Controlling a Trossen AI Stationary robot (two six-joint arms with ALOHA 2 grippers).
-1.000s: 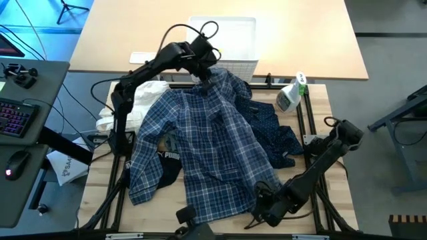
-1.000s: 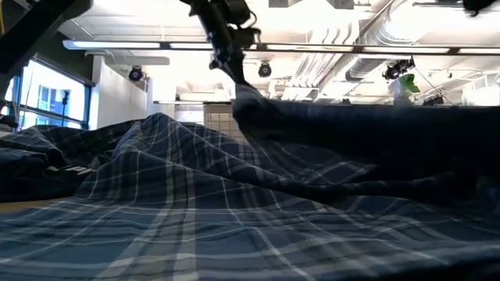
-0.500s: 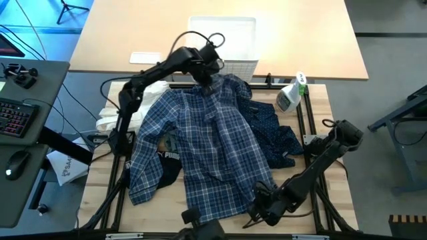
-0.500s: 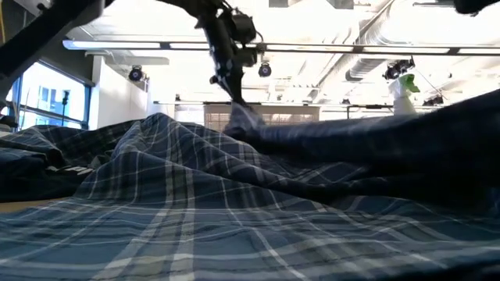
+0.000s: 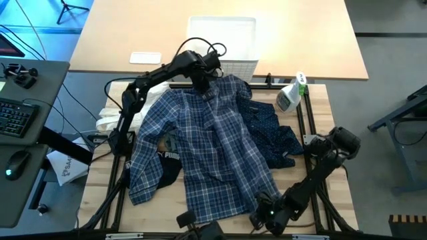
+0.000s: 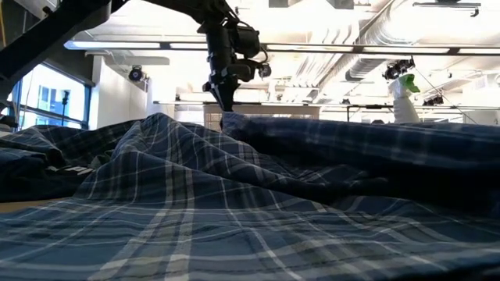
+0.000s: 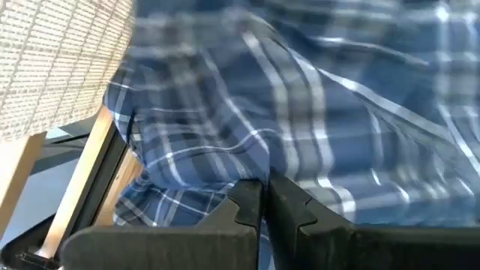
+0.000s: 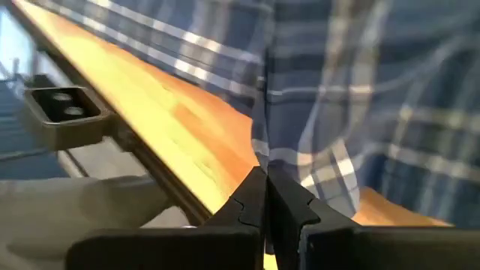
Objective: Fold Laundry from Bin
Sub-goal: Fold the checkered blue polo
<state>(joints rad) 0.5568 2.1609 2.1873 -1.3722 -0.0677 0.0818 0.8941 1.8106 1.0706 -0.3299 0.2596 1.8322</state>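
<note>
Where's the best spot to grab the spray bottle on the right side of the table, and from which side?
Probably the spray bottle by its neck, just under the green-and-white trigger head. It stands upright, head on top, beside the navy dotted trousers. Coming straight down from above looks simplest, jaws across the narrow neck; the left gripper is nearer.

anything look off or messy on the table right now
Yes: the blue-white plaid shirt lies spread but rumpled and skewed, covering the navy dotted trousers and a black piece with white lettering. A white cloth hangs bunched off the table's left edge. A spray bottle stands upright.
</note>
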